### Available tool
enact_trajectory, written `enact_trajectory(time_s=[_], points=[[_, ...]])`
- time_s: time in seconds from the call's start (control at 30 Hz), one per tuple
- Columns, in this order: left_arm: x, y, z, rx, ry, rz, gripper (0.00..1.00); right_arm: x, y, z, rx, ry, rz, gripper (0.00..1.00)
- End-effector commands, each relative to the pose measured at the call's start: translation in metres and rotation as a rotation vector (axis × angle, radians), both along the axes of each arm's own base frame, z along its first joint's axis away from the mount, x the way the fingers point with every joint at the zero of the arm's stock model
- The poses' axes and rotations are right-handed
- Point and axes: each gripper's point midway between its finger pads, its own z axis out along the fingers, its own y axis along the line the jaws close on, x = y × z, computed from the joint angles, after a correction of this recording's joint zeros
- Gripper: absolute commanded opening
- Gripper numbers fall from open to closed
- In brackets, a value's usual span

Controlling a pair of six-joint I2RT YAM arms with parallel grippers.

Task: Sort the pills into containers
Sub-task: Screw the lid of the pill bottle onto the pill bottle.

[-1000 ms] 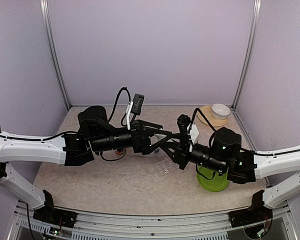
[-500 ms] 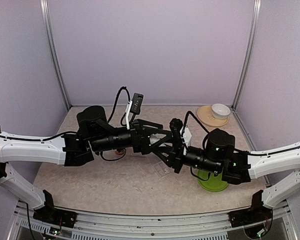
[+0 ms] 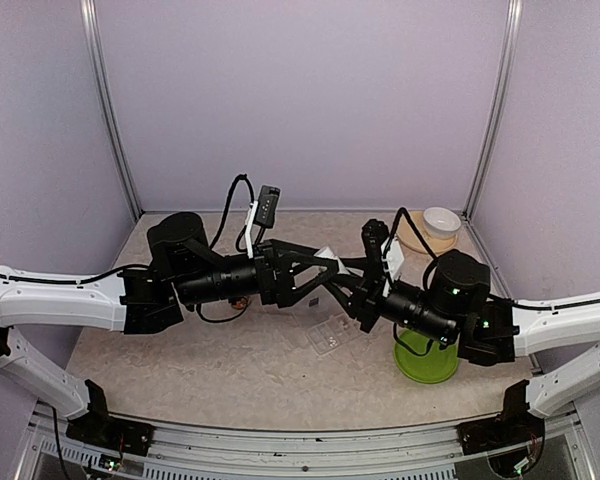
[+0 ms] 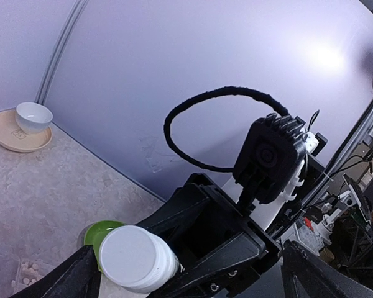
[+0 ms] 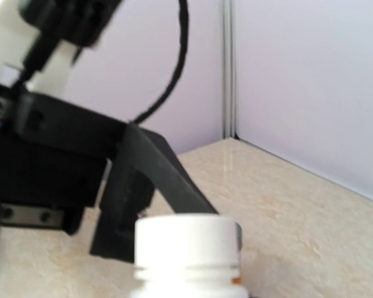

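A pill bottle with a white cap (image 3: pixel 326 256) is held in the air between the two grippers. In the left wrist view the cap (image 4: pixel 137 257) faces the camera, and the right gripper's fingers (image 4: pixel 170 210) close on the bottle's body behind it. In the right wrist view the cap (image 5: pixel 186 245) fills the bottom centre, with a sliver of amber under it. My right gripper (image 3: pixel 342 280) is shut on the bottle. My left gripper (image 3: pixel 328 268) is open, its fingers (image 5: pixel 168 180) either side of the cap. The clear pill organiser (image 3: pixel 332 333) lies flat below, with small white pills in it (image 4: pixel 26 273).
A green bowl (image 3: pixel 427 362) stands under the right arm, also in the left wrist view (image 4: pixel 102 231). A white bowl (image 3: pixel 440 218) sits on a tan plate (image 3: pixel 415 238) at the back right corner. A small brown object (image 3: pixel 242 302) lies partly hidden under the left arm.
The right gripper dipped left and low, then rose to meet the left gripper's tips. The left arm drew back slightly to the left.
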Motion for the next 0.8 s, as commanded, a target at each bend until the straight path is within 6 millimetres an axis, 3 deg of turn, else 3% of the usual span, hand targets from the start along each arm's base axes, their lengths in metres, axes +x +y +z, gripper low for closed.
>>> enact_trajectory(time_s=[0.0, 0.47, 0.6, 0.77], points=[[-0.003, 0.005, 0.016, -0.05, -0.021, -0.012, 0.99, 0.006, 0.002, -0.01, -0.044, 0.006, -0.03, 0.0], [-0.012, 0.002, 0.023, -0.088, -0.034, -0.063, 0.99, -0.009, 0.035, -0.032, -0.063, 0.055, 0.124, 0.0], [-0.009, 0.004, 0.023, -0.077, -0.033, -0.04, 0.99, -0.011, 0.032, -0.025, -0.043, 0.046, 0.126, 0.0], [0.01, 0.017, 0.016, -0.034, 0.017, 0.053, 0.99, -0.016, 0.018, -0.008, -0.02, 0.002, 0.121, 0.0]])
